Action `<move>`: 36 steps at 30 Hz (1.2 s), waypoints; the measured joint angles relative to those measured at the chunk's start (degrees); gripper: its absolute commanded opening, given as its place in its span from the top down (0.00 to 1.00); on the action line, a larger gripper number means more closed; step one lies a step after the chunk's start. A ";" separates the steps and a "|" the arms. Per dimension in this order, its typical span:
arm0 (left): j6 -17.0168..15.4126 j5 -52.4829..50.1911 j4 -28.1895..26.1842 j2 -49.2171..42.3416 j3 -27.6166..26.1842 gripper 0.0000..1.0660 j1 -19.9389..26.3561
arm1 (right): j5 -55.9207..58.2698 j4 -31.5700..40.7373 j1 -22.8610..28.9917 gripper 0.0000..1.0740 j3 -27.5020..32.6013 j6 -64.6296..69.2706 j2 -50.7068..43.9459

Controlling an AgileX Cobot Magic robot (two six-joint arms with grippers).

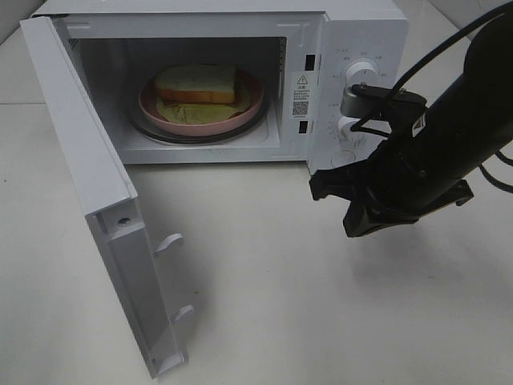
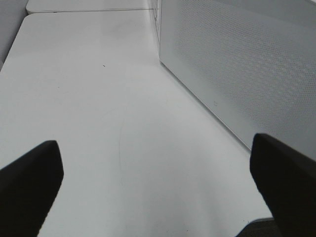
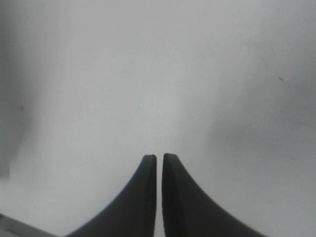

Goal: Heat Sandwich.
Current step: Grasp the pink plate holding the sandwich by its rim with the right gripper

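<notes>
The microwave (image 1: 369,24) is sitting at the back of the white table (image 1: 321,305), its door (image 1: 80,144) standing swung out wide on the left of the high view. And there is the sandwich (image 1: 196,83), lying inside the cavity on the pink plate (image 1: 248,108), toward the plate's back half, with its yellowish layer spreading out underneath toward the front. The plate is resting on the glass turntable (image 1: 192,136).

The right arm (image 1: 449,136) is reaching in from the right and hanging just in front of the control panel, around the lower knob (image 1: 350,127). It is above the table, outside the cavity and well apart from the sandwich. Its wrist view is showing the right gripper (image 3: 159,158) with its pads drawn nearly together, only a thin slit between them and nothing caught there, over bare tabletop.

Over on the other side, the left gripper (image 2: 155,153) is hovering low over the table with its fingers (image 2: 29,182) spread wide, gripping nothing. A dotted white panel (image 2: 237,64) is standing near it, probably the microwave's door seen from outside, though that view is not making it certain
</notes>
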 measured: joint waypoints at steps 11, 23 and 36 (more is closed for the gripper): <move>0.00 0.00 0.00 0.00 0.00 0.08 0.00 | 17.65 -6.65 0.00 0.82 -4.93 -18.22 -0.57; 0.00 0.00 0.00 0.00 0.00 0.08 0.00 | 23.03 -9.05 0.00 0.49 -7.51 -49.79 -0.57; 0.00 0.00 0.00 0.00 0.00 0.08 0.00 | 20.00 -9.57 0.00 0.12 -7.51 -48.13 -0.57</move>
